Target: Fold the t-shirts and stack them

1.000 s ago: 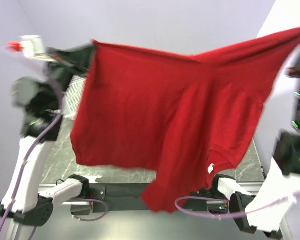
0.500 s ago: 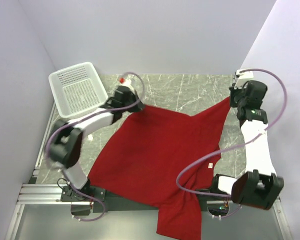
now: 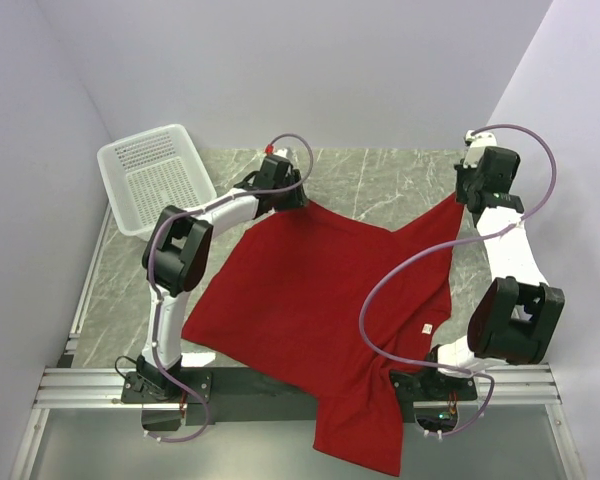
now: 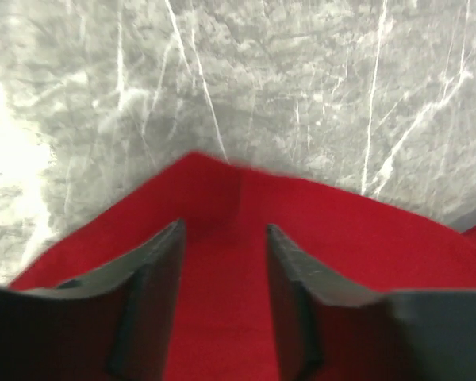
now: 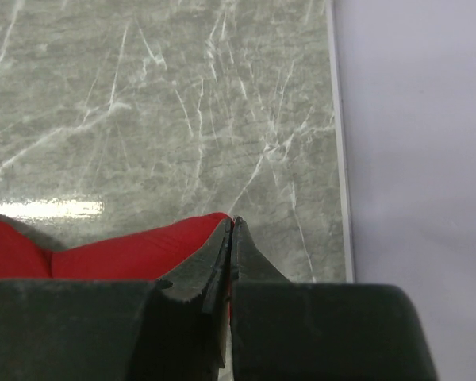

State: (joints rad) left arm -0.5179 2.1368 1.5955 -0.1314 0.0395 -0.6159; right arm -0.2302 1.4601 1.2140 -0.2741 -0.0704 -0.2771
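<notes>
One red t-shirt point(image 3: 320, 300) lies spread mostly on the marble table point(image 3: 380, 180), and its near part hangs over the front edge. Its white neck label point(image 3: 427, 328) faces up near the right arm. My left gripper point(image 3: 292, 195) is at the shirt's far left corner. In the left wrist view that gripper point(image 4: 224, 228) is open, with the red corner point(image 4: 222, 182) lying flat beneath and between the fingers. At the far right corner, my right gripper point(image 3: 464, 197) is shut on the cloth. The right wrist view shows the gripper point(image 5: 232, 224) pinching red fabric point(image 5: 127, 250).
A white mesh basket point(image 3: 155, 175) stands at the table's far left corner. The table's right edge point(image 5: 339, 159) runs close beside the right gripper, with the wall beyond it. Cables loop over the shirt's right side point(image 3: 380, 290).
The shirt, held up in the air a second ago, has come down onto the table, except its far right corner, which is still held up. My left gripper has opened and let go of its corner, while the right keeps its grip.
</notes>
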